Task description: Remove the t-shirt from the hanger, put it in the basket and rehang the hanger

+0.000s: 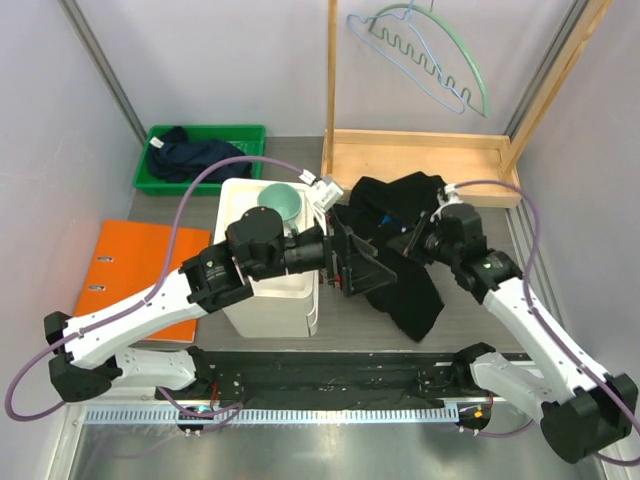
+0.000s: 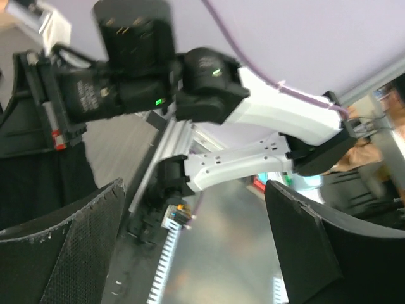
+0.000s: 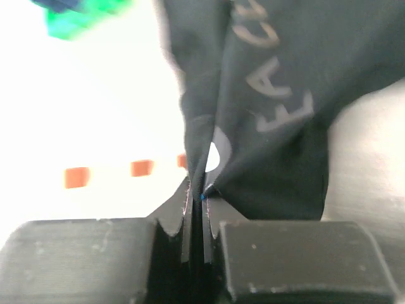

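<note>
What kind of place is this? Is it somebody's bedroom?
Probably a robot test lab, not a bedroom. A white-and-black left arm and right arm are bolted to a grey metal table walled by plain panels, and wavy wire hangers dangle from a bare wooden frame like staged props.

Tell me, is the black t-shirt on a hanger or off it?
Off. The t-shirt is bunched up, pinched in the right gripper; both hangers dangle bare from the wooden rack.
</note>
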Available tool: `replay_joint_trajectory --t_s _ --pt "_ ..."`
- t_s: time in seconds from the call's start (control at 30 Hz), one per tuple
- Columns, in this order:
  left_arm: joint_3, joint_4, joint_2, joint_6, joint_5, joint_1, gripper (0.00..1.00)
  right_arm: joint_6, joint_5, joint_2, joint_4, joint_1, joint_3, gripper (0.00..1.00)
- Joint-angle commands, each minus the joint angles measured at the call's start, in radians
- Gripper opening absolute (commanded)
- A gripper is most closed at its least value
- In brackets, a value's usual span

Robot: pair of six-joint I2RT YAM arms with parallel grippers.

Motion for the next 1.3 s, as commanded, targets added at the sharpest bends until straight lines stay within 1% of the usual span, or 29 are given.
replay_joint_trajectory --t_s 0.0,0.03,0.07,0.13,0.2,0.23,0.27,0.33,0.4,0.47,0.53,0.6,0.73,0.8,0.9,0.93,1.0,1.03,1.13,1.17,1.23,1.27 --pt "0.066 -0.042 0.007 0.273 -0.177 -0.087 0.93 -0.046 -0.034 -0.058 -0.062 0.006 0.253 0.01" --pt "0.066 -0.044 0.016 0.301 -0.244 -0.093 0.94 -0.051 -0.033 -0.045 -0.114 0.004 0.354 0.01" --pt "0.066 -0.044 0.021 0.356 -0.295 -0.100 0.95 -0.054 -0.033 -0.030 -0.138 0.004 0.404 0.01" --pt "0.066 -0.050 0.034 0.410 -0.358 -0.113 0.97 -0.049 -0.050 0.011 -0.171 0.004 0.525 0.01" --pt "0.060 -0.047 0.042 0.495 -0.427 -0.127 0.99 -0.037 -0.068 0.051 -0.175 0.006 0.593 0.01" --pt "0.053 -0.039 0.051 0.523 -0.455 -0.132 1.00 -0.034 -0.085 0.063 -0.175 0.004 0.658 0.01" --pt "0.052 -0.039 0.057 0.542 -0.524 -0.135 1.00 -0.032 -0.094 0.076 -0.178 0.004 0.691 0.01" --pt "0.055 -0.041 0.068 0.565 -0.590 -0.136 1.00 -0.034 -0.107 0.109 -0.185 0.004 0.781 0.01" --pt "0.053 -0.026 0.070 0.575 -0.642 -0.136 1.00 -0.037 -0.108 0.125 -0.194 0.006 0.830 0.01" --pt "0.053 -0.009 0.071 0.592 -0.650 -0.136 1.00 -0.035 -0.134 0.143 -0.199 0.004 0.887 0.01" --pt "0.061 -0.009 0.077 0.597 -0.687 -0.136 1.00 -0.029 -0.160 0.156 -0.198 0.004 0.922 0.01" --pt "0.073 -0.024 0.089 0.603 -0.730 -0.136 1.00 -0.026 -0.183 0.154 -0.199 0.006 0.936 0.01" --pt "0.101 -0.071 0.091 0.594 -0.759 -0.136 1.00 -0.038 -0.188 0.146 -0.204 0.004 0.949 0.01" --pt "0.089 -0.073 0.059 0.583 -0.738 -0.136 1.00 -0.041 -0.200 0.142 -0.207 0.004 0.947 0.01" --pt "0.102 -0.096 0.028 0.585 -0.646 -0.135 1.00 -0.046 -0.237 0.146 -0.205 0.004 0.944 0.01" --pt "0.115 -0.140 0.024 0.582 -0.576 -0.135 1.00 -0.052 -0.248 0.148 -0.205 0.006 0.947 0.01" --pt "0.167 -0.183 0.016 0.565 -0.520 -0.135 1.00 -0.074 -0.264 0.148 -0.207 0.004 0.953 0.01" --pt "0.185 -0.237 0.014 0.560 -0.492 -0.135 1.00 -0.081 -0.278 0.146 -0.207 0.004 0.953 0.01" --pt "0.263 -0.324 0.043 0.549 -0.425 -0.126 1.00 -0.133 -0.335 0.134 -0.202 0.004 0.953 0.01" --pt "0.279 -0.375 0.050 0.540 -0.371 -0.109 1.00 -0.149 -0.340 0.128 -0.202 0.004 0.950 0.01" --pt "0.317 -0.401 0.057 0.493 -0.293 -0.083 1.00 -0.195 -0.366 0.105 -0.205 0.004 0.930 0.01" --pt "0.319 -0.400 0.053 0.476 -0.168 -0.045 1.00 -0.207 -0.386 0.096 -0.204 0.004 0.923 0.01"
